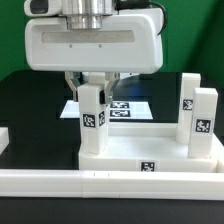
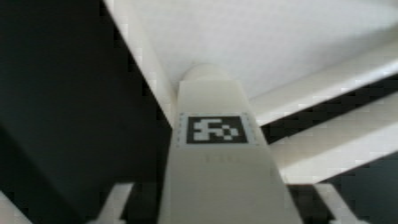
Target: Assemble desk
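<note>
My gripper [image 1: 92, 88] is shut on a white square leg block [image 1: 93, 122] and holds it upright at the near corner of the tabletop [image 1: 150, 165] on the exterior view's left. The block's lower end meets the tabletop; I cannot tell whether it is seated. Two more leg blocks [image 1: 187, 105] [image 1: 203, 125] stand upright on the tabletop's right side. In the wrist view the held leg [image 2: 222, 160] with its tag runs between my fingers [image 2: 121, 205], and the tabletop's white floor [image 2: 267, 40] lies beyond it. The fourth leg stands behind the held leg, partly hidden.
The marker board [image 1: 125, 108] lies on the black table behind the tabletop. A long white border rail [image 1: 50, 185] runs along the front, with another piece at the exterior view's far left [image 1: 5, 135]. A green wall stands behind.
</note>
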Robot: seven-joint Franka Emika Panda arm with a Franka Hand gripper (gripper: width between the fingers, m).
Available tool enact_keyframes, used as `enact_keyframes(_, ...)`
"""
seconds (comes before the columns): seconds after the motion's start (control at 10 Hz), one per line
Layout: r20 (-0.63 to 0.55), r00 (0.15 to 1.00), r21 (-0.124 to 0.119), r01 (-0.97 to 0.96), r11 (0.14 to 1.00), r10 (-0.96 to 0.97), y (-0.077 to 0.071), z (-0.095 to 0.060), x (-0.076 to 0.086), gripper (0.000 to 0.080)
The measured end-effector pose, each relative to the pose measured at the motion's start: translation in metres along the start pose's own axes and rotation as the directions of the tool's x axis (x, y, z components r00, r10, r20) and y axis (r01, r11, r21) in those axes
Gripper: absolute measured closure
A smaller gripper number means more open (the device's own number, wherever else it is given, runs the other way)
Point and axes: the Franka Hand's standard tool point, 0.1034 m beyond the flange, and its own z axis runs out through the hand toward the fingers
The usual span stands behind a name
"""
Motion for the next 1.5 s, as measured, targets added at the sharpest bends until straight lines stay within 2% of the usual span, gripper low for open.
enact_keyframes(0.2, 0.006, 0.977, -0.003, -0.212, 0.977, 0.212, -0.0025, 0.0006, -0.0027, 0.0509)
enact_keyframes(0.4, 0.016, 0.918, -0.011, -0.397, 0.918, 0.397, -0.0043, 0.0009, -0.0054, 0.0509)
enact_keyframes(0.6, 0.036, 0.81, -0.016, -0.586, 0.81, 0.586, -0.0053, 0.0003, -0.0062, 0.0509)
enact_keyframes(0.8, 0.038, 0.749, -0.016, -0.661, 0.75, 0.661, -0.006, 0.0007, -0.0063, 0.0509)
enact_keyframes(0.9, 0.039, 0.771, -0.015, -0.636, 0.771, 0.636, -0.006, 0.0008, -0.0064, 0.0405)
enact_keyframes(1.0, 0.039, 0.79, -0.014, -0.612, 0.791, 0.612, -0.006, 0.001, -0.0065, 0.0405)
enact_keyframes(1.1, 0.038, 0.805, -0.013, -0.592, 0.806, 0.592, -0.0056, 0.0017, -0.0063, 0.0267)
enact_keyframes(1.2, 0.038, 0.847, -0.011, -0.531, 0.848, 0.531, -0.0056, 0.0016, -0.0062, 0.0186)
enact_keyframes(1.3, 0.033, 0.91, -0.011, -0.413, 0.91, 0.414, -0.006, 0.0011, -0.0056, 0.0186)
enact_keyframes(1.5, 0.027, 0.977, -0.014, -0.213, 0.977, 0.213, -0.0088, 0.0005, -0.0054, 0.0152)
